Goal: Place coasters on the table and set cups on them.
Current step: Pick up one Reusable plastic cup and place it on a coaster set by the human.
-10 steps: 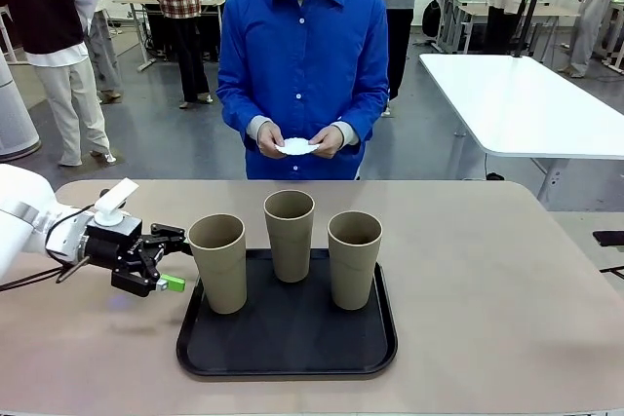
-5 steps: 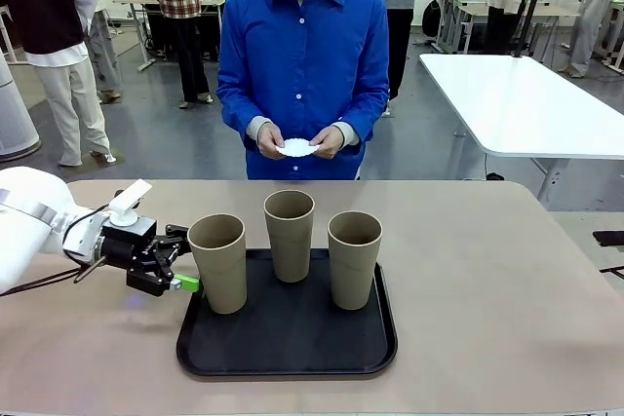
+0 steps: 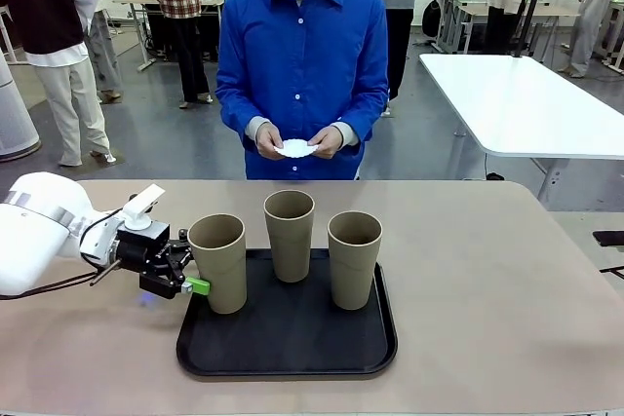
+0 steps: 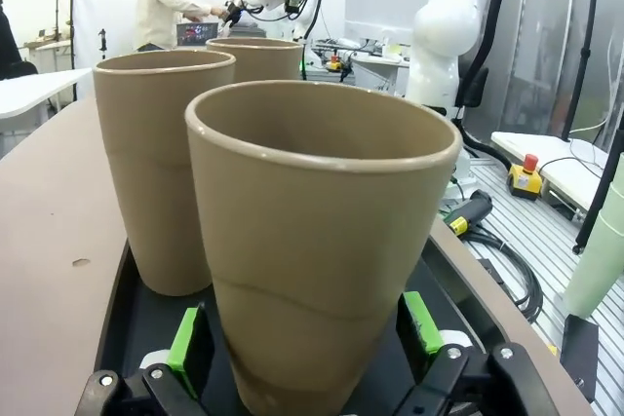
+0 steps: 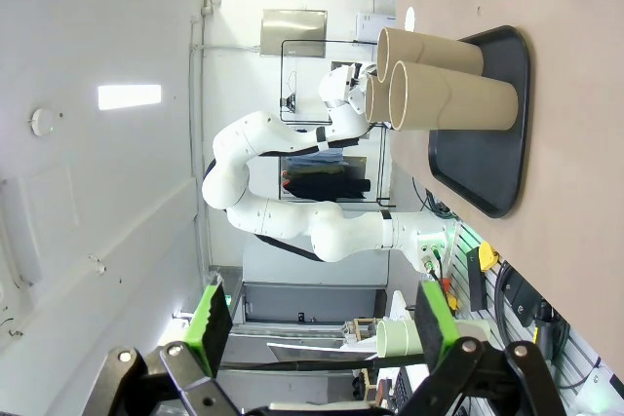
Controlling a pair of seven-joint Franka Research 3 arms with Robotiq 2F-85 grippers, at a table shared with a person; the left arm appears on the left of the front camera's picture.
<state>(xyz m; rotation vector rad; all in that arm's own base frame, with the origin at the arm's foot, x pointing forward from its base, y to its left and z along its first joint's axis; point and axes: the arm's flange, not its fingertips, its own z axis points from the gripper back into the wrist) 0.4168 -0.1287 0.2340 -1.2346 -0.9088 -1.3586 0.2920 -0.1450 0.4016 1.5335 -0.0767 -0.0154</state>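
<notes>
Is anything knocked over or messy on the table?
No, nothing looks wrong. All three cups stand upright on the black tray. The person holds a white coaster. The left gripper has its open fingers either side of the left cup.

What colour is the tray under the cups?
A matte black rectangular tray; front view shows it best.

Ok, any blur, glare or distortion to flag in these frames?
Front view: sharp, evenly lit, no hard shadows. Left wrist view: wide-angle stretch makes the nearest cup loom, though it is crisp. Right wrist view: rolled sideways, so the table stands on end, and a ceiling lamp glares.
</notes>
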